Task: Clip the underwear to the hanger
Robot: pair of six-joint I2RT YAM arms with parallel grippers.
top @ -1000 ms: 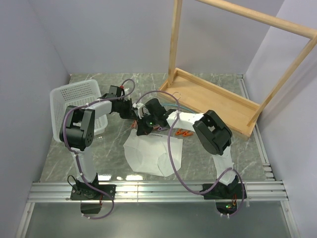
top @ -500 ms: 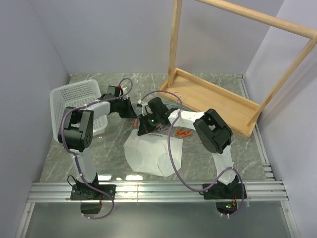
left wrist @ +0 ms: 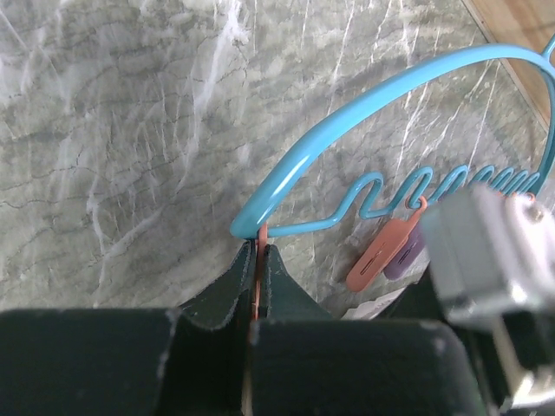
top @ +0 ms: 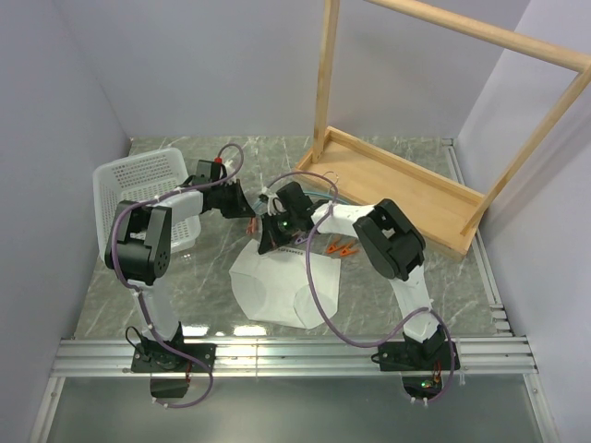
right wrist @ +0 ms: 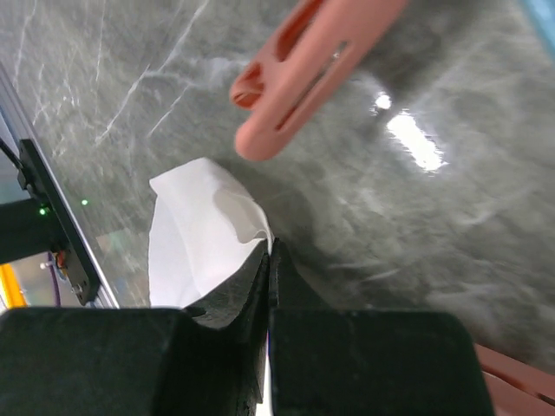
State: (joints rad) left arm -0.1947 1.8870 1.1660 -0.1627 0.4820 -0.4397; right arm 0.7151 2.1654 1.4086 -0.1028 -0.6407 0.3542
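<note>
The white underwear [top: 275, 288] lies on the marble table, its upper edge lifted. My right gripper [top: 265, 242] is shut on that edge; the pinched cloth [right wrist: 204, 247] shows in the right wrist view under an orange clip [right wrist: 308, 74]. The teal hanger [left wrist: 364, 113] arches across the left wrist view. My left gripper [left wrist: 258, 251] is shut on the end orange clip [left wrist: 260, 260] at the hanger's left tip. More clips [left wrist: 381, 254] hang along its wavy bar. In the top view my left gripper [top: 246, 219] sits just left of the right one.
A white perforated basket [top: 138, 185] stands at the left. The big wooden rack frame [top: 406, 185] stands at the back right. Two loose orange clips [top: 340, 247] lie on the table right of the grippers.
My left gripper has shifted slightly up and left with the clip. My right gripper has held the cloth edge almost still.
</note>
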